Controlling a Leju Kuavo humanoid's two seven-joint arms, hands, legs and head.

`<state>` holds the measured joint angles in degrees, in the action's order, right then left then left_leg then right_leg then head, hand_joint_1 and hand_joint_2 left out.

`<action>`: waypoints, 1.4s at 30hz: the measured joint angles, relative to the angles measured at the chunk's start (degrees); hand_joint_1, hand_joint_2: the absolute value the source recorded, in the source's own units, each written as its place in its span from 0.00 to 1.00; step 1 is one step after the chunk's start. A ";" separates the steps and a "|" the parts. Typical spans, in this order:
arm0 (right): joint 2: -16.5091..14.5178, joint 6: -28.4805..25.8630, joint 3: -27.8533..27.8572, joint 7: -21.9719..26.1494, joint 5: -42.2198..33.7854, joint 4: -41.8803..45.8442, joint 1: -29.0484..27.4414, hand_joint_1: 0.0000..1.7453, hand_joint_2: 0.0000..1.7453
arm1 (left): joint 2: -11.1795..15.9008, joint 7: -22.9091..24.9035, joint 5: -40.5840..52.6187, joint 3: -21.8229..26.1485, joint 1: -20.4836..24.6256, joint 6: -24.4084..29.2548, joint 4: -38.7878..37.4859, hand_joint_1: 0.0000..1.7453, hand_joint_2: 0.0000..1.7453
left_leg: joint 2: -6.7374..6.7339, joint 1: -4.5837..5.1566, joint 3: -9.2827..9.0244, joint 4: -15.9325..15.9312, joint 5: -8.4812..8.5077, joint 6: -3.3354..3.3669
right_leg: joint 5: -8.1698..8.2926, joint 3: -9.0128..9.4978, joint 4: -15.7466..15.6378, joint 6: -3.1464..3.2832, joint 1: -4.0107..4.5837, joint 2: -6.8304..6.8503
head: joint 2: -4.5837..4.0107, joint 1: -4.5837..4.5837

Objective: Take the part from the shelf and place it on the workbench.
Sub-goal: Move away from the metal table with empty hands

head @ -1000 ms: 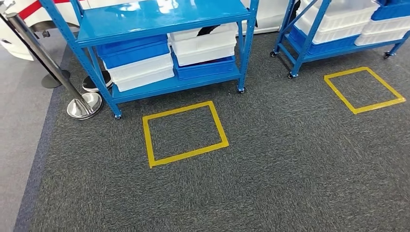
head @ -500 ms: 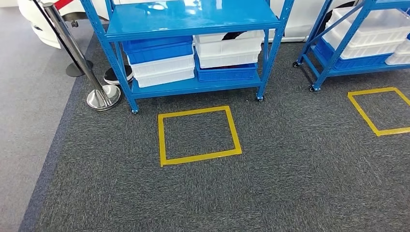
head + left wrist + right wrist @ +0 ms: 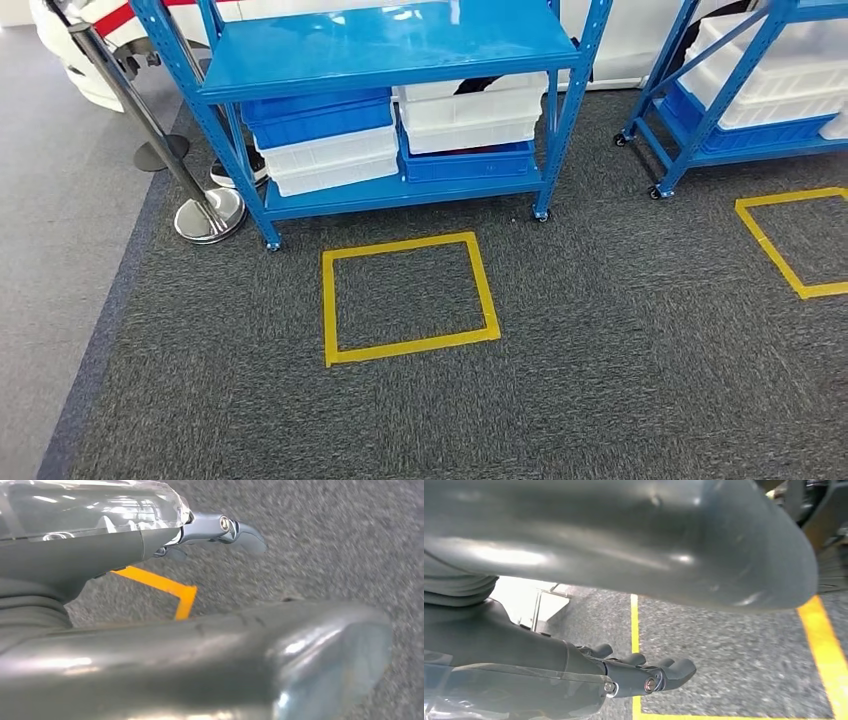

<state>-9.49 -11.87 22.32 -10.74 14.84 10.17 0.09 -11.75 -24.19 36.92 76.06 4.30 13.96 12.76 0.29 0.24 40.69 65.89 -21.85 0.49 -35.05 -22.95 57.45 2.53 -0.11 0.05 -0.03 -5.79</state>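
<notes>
blue shelf holds unlabelled bins; left hand, right hand empty, fingers extended.

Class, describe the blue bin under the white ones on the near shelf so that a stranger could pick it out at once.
Find the nearer blue shelf, behind the yellow floor square. On its lower level, right-hand stack, the blue bin sits at the bottom under white bins. The left stack has blue on top instead.
</notes>
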 joint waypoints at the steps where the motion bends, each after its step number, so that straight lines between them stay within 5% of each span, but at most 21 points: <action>1: 0.00 0.12 0.01 0.12 0.19 -0.04 -0.04 0.00 0.00 | 0.03 0.12 -0.04 0.03 -0.14 -0.04 -0.01 0.00 0.00 | -0.09 0.49 -0.66 -2.35 1.60 0.82 | -0.54 1.01 -0.58 -0.24 -0.09 -0.01 | 0.01 0.08; 3: -0.02 0.64 -0.03 0.60 1.05 -0.10 0.18 0.00 0.00 | 0.17 0.65 -0.22 0.12 -0.23 0.08 -0.01 0.00 0.00 | -0.22 1.50 -2.38 -4.18 0.93 2.18 | -0.95 2.64 -1.78 -1.05 -0.57 0.18 | 0.01 0.22; 5: 0.07 1.33 -0.26 1.16 2.29 -0.01 0.65 0.00 0.00 | 0.24 1.07 -0.41 0.21 0.00 0.32 0.00 0.00 0.00 | 0.11 1.64 -5.70 -7.57 -0.90 2.87 | 1.00 2.73 0.41 -1.77 -0.80 0.54 | 0.01 0.15; 8: 0.26 1.62 -0.70 1.86 3.16 0.07 0.88 0.00 0.00 | 0.29 1.03 -0.81 0.40 0.20 0.57 0.00 0.00 0.00 | 0.88 0.68 -11.38 -12.19 -2.71 2.87 | 4.68 -3.94 11.66 -2.60 -0.86 0.21 | -0.03 0.10; 10: 0.43 1.09 -0.73 2.22 2.77 0.07 0.88 0.00 0.00 | 0.16 0.99 -1.07 0.66 0.14 0.75 0.00 0.00 0.00 | 1.49 0.27 -14.17 -13.23 -4.20 2.49 | 0.99 -9.57 15.95 -3.52 -1.12 -0.09 | -0.05 0.09; 13: 0.91 0.52 -0.67 2.40 2.05 0.06 0.70 0.00 0.00 | -0.19 1.01 -1.44 0.96 -0.47 0.99 -0.02 0.00 0.00 | 2.48 -0.67 -18.09 -13.43 -7.39 1.17 | -5.87 -14.69 13.85 -4.83 -1.85 -0.06 | -0.06 0.10; 14: 1.06 0.52 -0.66 2.42 1.96 0.06 0.49 0.00 0.00 | -0.25 1.02 -1.52 1.00 -0.69 1.08 -0.03 0.00 0.00 | 2.70 -1.03 -19.46 -13.33 -8.68 0.65 | -4.48 -15.59 11.43 -5.35 -2.19 -0.03 | -0.06 0.10; 16: 1.26 0.56 -0.64 2.45 1.91 -0.02 -0.18 0.00 0.00 | -0.27 1.05 -1.69 1.11 -1.03 1.28 -0.04 0.00 0.00 | 2.94 -1.36 -21.85 -12.70 -11.54 -0.34 | 5.18 -16.69 6.22 -5.80 -2.81 0.29 | -0.06 0.11; 18: 1.29 0.57 -0.63 2.48 1.90 -0.13 -0.42 0.00 0.00 | -0.25 1.04 -1.94 1.28 -1.01 1.67 -0.04 0.00 0.00 | 2.83 -1.20 -23.62 -12.24 -13.93 -1.45 | 12.14 -16.98 4.57 -4.71 -2.84 0.46 | -0.06 0.09; 19: 1.30 0.54 -0.63 2.51 1.90 -0.15 -0.25 0.00 0.00 | -0.25 1.00 -2.07 1.36 -0.86 1.86 -0.04 0.00 0.00 | 2.80 -1.19 -23.93 -11.53 -14.02 -1.90 | 12.02 -16.78 4.97 -3.84 -2.72 0.49 | -0.06 0.06; 21: 1.30 0.44 -0.63 2.65 1.90 -0.09 -0.03 0.00 0.00 | -0.29 0.81 -2.14 1.46 -0.43 2.11 -0.04 0.00 0.00 | 2.30 -1.30 -21.62 -6.28 -11.47 -2.57 | 10.65 -15.50 4.88 -2.69 -2.77 0.34 | -0.06 0.04; 23: 1.30 0.39 -0.63 2.84 1.90 -0.06 -0.03 0.00 0.00 | -0.30 0.68 -2.19 1.62 -0.23 2.20 -0.05 0.00 0.00 | 1.17 -1.41 -15.61 2.98 -9.02 -2.98 | 9.40 -13.17 3.66 -2.05 -2.79 0.49 | -0.06 0.04; 24: 1.30 0.39 -0.63 2.93 1.90 -0.06 -0.09 0.00 0.00 | -0.32 0.66 -2.27 1.72 -0.31 2.21 -0.05 0.00 0.00 | 0.60 -1.44 -12.50 6.50 -9.81 -3.18 | 8.66 -11.65 2.92 -1.87 -2.70 0.56 | -0.07 0.04; 26: 1.30 0.44 -0.63 2.96 1.94 -0.07 -0.17 0.00 0.00 | -0.37 0.66 -2.50 1.98 -0.66 2.23 -0.07 0.00 0.00 | 0.21 -1.44 -7.70 9.02 -15.33 -3.36 | 7.14 -8.41 1.53 -1.74 -2.55 0.50 | -0.07 0.04; 28: 1.30 0.46 -0.63 2.75 2.09 -0.07 -0.22 0.00 0.00 | -0.40 0.71 -2.67 2.23 -0.97 2.24 -0.07 0.00 0.00 | 0.14 -1.43 -4.67 6.93 -20.32 -3.12 | 5.48 -5.26 0.58 -1.79 -2.44 0.36 | -0.08 0.04; 29: 1.30 0.45 -0.63 2.61 2.21 -0.07 -0.23 0.00 0.00 | -0.44 0.74 -2.68 2.31 -1.08 2.24 -0.08 0.00 0.00 | 0.10 -1.42 -3.63 4.71 -20.25 -2.84 | 4.59 -3.82 0.30 -1.85 -2.37 0.32 | -0.07 0.04; 30: 1.30 0.45 -0.63 2.47 2.29 -0.07 -0.27 0.00 0.00 | -0.47 0.79 -2.69 2.34 -1.20 2.24 -0.10 0.00 0.00 | -0.02 -1.34 -2.81 1.77 -17.12 -2.37 | 3.64 -2.56 0.11 -1.94 -2.29 0.33 | -0.08 0.04; 33: 1.30 0.51 -0.63 2.00 2.40 -0.16 -0.12 0.00 0.00 | -0.54 0.91 -2.61 2.39 -1.63 2.23 -0.13 0.00 0.00 | -0.46 -0.59 -1.55 -5.25 -1.90 -0.92 | 0.60 0.67 -0.04 -2.75 -1.89 0.14 | -0.08 0.05; 35: 1.31 0.53 -0.63 1.88 2.39 -0.16 0.25 0.00 0.00 | -0.58 0.91 -2.56 2.40 -1.35 2.20 -0.13 0.00 0.00 | -0.23 -0.28 -2.66 -5.81 -0.20 -0.29 | 0.37 1.96 1.00 -3.73 -1.85 -0.09 | -0.08 0.07; 38: 1.36 0.48 -0.60 1.96 2.32 -0.14 0.72 0.00 0.00 | -0.67 0.89 -2.77 2.42 -0.51 2.20 -0.13 0.00 0.00 | 0.19 -0.22 -5.17 -6.68 -1.71 0.91 | 2.56 -1.95 9.51 -4.36 -2.10 -0.09 | -0.08 0.10; 42: 1.39 0.16 -0.49 2.07 1.77 -0.14 0.69 0.00 0.00 | -0.73 0.94 -3.94 2.73 -0.41 2.57 -0.15 0.00 0.00 | 0.68 0.21 -8.19 -6.98 -4.50 1.84 | -4.97 -11.00 17.81 -3.69 -1.35 -0.09 | -0.08 0.10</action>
<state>-8.10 -11.70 21.82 -8.68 16.61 10.03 0.78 -12.49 -23.25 32.98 78.79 3.89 16.52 12.62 0.97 0.45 32.50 58.91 -26.36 2.33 -40.02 -33.95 75.26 -1.16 -1.47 -0.03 -0.11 -5.68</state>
